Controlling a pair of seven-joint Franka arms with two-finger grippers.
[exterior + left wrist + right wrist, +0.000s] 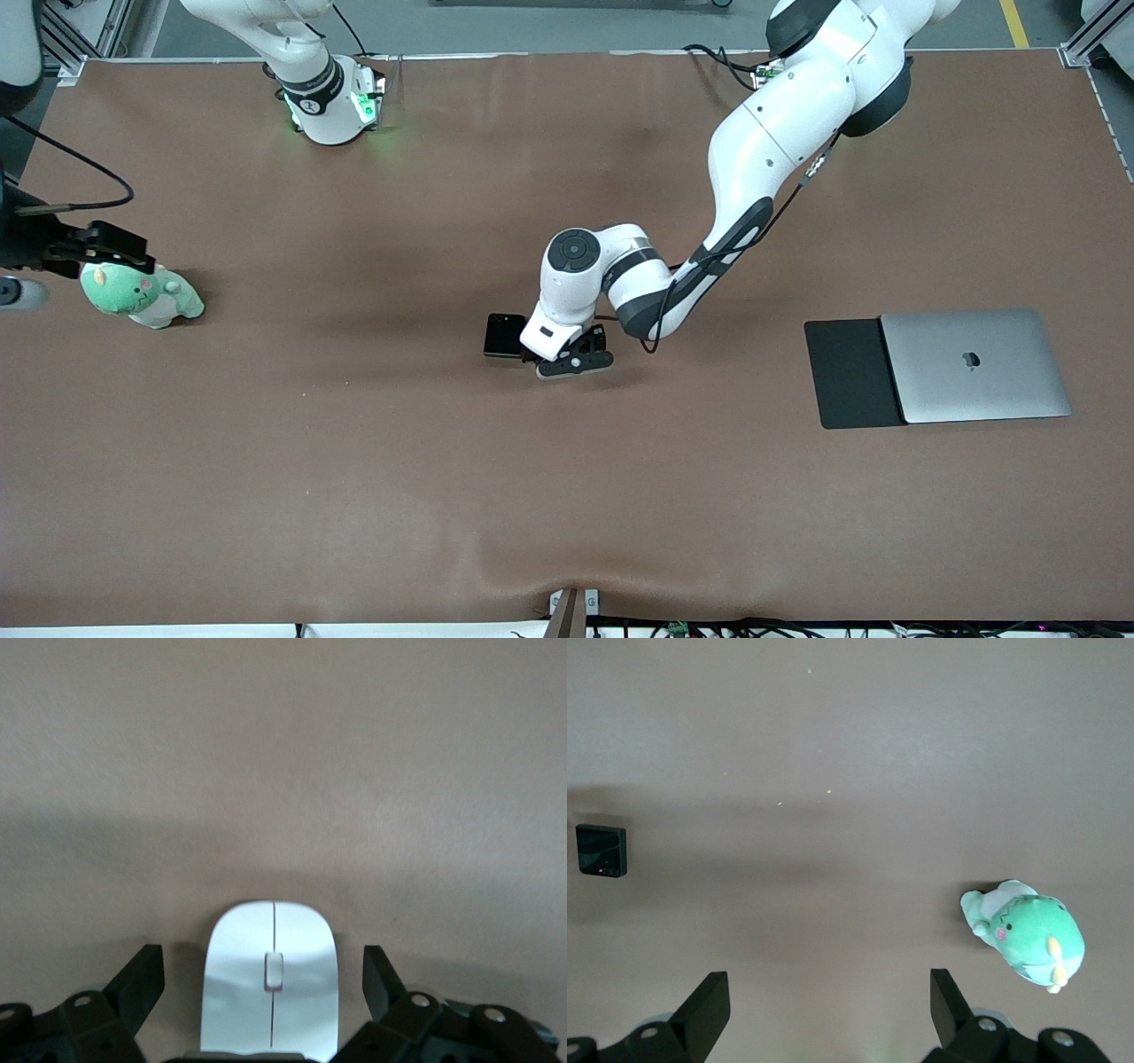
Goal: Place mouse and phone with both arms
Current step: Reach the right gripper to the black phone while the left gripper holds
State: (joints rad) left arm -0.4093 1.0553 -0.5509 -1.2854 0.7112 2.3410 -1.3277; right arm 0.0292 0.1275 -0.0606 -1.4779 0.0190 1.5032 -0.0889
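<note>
The white mouse lies on the brown table between the spread fingers of my left gripper, with a gap on each side. In the front view my left gripper is low over the middle of the table and hides the mouse. The black phone lies flat right beside it, toward the right arm's end; it also shows in the right wrist view. My right gripper is open and empty, up over the right arm's end of the table, next to a plush toy.
A green plush toy lies at the right arm's end and shows in the right wrist view. A closed silver laptop and a flat black mat lie side by side toward the left arm's end.
</note>
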